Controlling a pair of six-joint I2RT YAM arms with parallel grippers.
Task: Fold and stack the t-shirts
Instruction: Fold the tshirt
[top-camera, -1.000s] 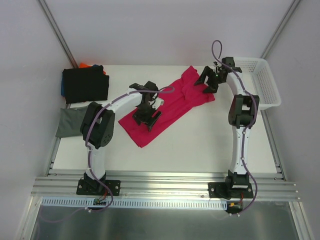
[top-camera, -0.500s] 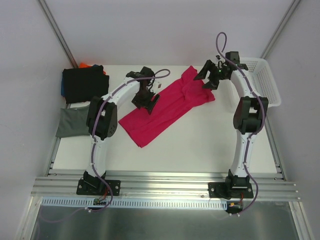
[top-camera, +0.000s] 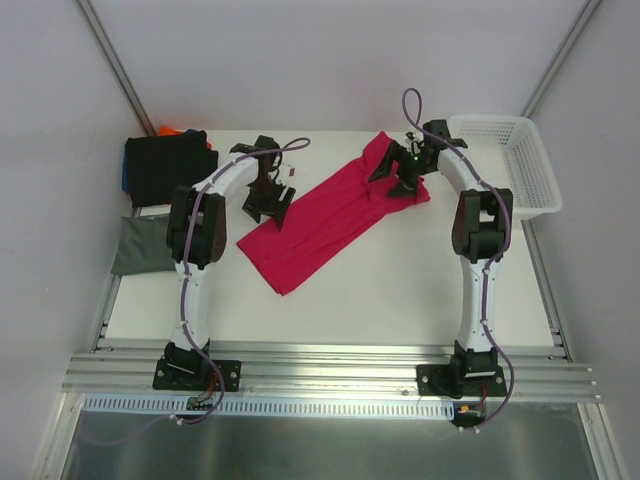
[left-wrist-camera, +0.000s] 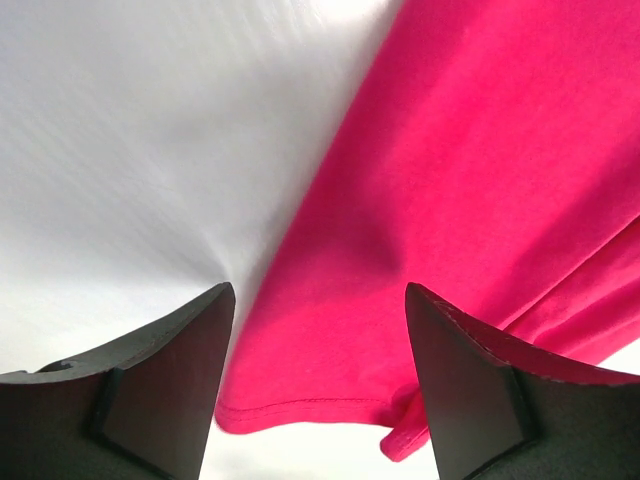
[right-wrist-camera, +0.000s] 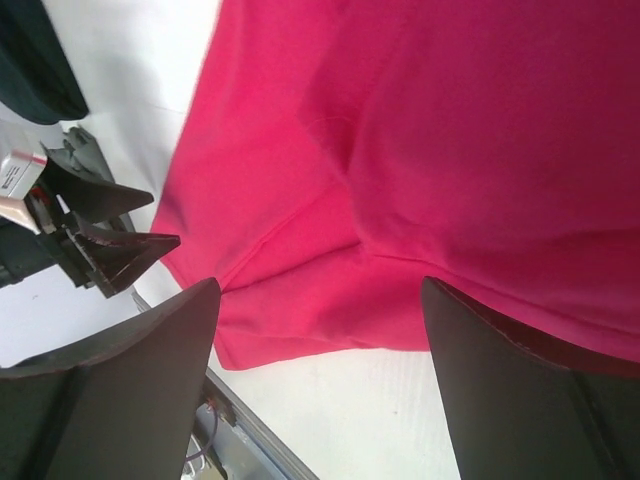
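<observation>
Okay, white table (top-camera: 400, 290) with crimson-pink t-shirt (top-camera: 330, 215) spread diagonally mid-table, folded black t-shirt (top-camera: 168, 170) at far left, grey-green t-shirt (top-camera: 140, 245) just nearer at left edge; left gripper (top-camera: 272, 210) jaws apart above pink shirt's left edge, right gripper (top-camera: 392, 180) jaws apart above its far end, gripping nothing

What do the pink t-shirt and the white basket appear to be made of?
Pink t-shirt: soft knit cloth, perhaps cotton, matte; it lies in gentle folds and shows a stitched hem.
White basket: looks like rigid plastic; its walls are a regular open mesh that keeps its shape.
</observation>
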